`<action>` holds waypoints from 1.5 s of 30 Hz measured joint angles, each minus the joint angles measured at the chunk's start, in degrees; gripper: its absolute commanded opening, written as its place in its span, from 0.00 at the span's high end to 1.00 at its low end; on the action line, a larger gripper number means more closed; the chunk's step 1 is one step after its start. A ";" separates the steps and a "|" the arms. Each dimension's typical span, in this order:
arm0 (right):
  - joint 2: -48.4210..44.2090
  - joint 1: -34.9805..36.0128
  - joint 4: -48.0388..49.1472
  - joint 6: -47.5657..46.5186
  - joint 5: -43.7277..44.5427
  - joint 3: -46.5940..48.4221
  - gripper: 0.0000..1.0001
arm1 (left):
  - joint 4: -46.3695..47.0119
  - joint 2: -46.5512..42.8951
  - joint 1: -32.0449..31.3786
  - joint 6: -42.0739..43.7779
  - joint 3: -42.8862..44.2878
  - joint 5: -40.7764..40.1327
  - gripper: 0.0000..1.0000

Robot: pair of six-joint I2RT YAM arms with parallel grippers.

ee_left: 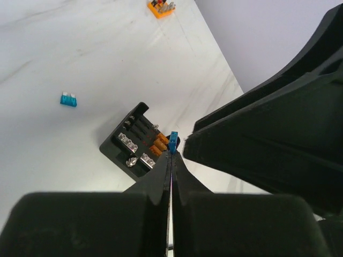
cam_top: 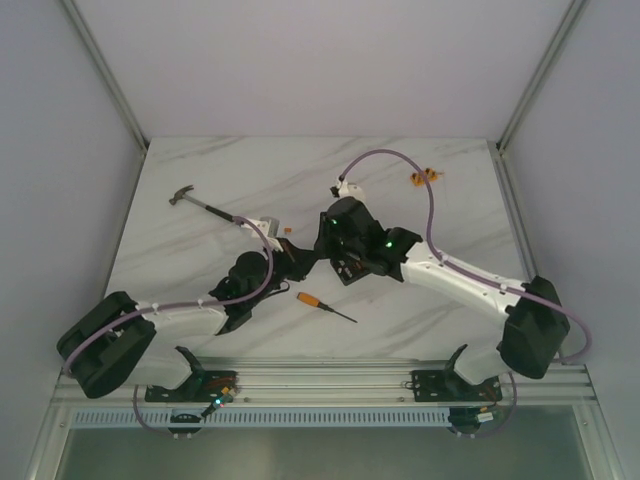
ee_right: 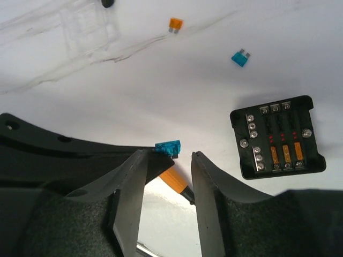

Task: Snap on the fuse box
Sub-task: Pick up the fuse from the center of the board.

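Fuse box (ee_left: 136, 147) is lying flat on the white marble table (cam_top: 170, 250) around the middle, top face up, with orange fuses and silver screw terminals showing in it. From the top camera it's hiding under the two wrists, so I can't pin it there.

Left gripper (ee_left: 172, 155) is clamping fully closed on a blue fuse (ee_left: 173, 141), pinched right at the fingertips and hanging just above the near-right corner of the box as the left wrist camera sees it. Whether the fuse is touching the box, can't tell.

Right gripper (ee_right: 170, 156) is standing with its jaws apart and nothing between them. The pinched fuse is sitting just off its left fingertip, and the box is lying to the right of its fingers in that view, apart from them.

Other bits:
- loose blue fuse (ee_right: 240, 58) and loose orange fuse (ee_right: 176, 23) are lying on the table beyond the box, well apart from each other
- faint clear plastic piece (ee_right: 86, 24) is lying flat near the orange one; details too washed out
- screwdriver (cam_top: 322, 305) with orange handle is lying near the arms, between them
- hammer (cam_top: 205, 207) is lying far left
- orange block (cam_top: 425, 178) is sitting far right
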 measured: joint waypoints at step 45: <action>-15.98 -13.70 -3.04 -47.78 -52.61 -6.03 0.73 | -16.65 -11.10 4.55 26.10 8.76 41.18 1.00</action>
